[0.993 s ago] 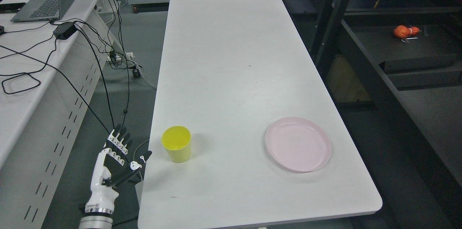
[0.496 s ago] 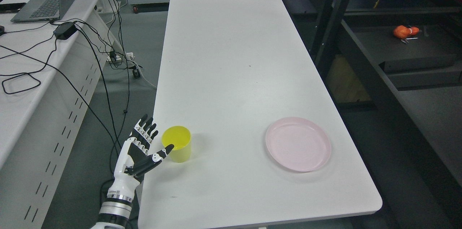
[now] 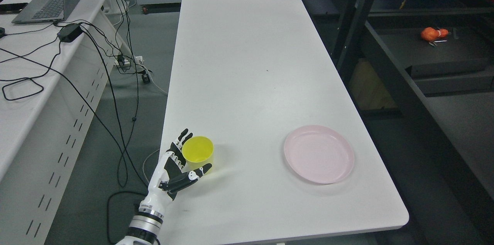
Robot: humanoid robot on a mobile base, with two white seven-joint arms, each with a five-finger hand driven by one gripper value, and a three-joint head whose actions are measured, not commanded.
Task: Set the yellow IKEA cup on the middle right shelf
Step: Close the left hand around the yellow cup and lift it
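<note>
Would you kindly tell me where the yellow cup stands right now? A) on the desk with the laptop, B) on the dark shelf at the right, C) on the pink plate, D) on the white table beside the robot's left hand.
D: the yellow cup stands upright on the white table, with the open left hand right beside it and the pink plate bare.

A long white bench ran from the top centre of the frame to the bottom. On it stood a yellow cup, upright at lower left, and a pink plate at lower right, well apart.
</note>
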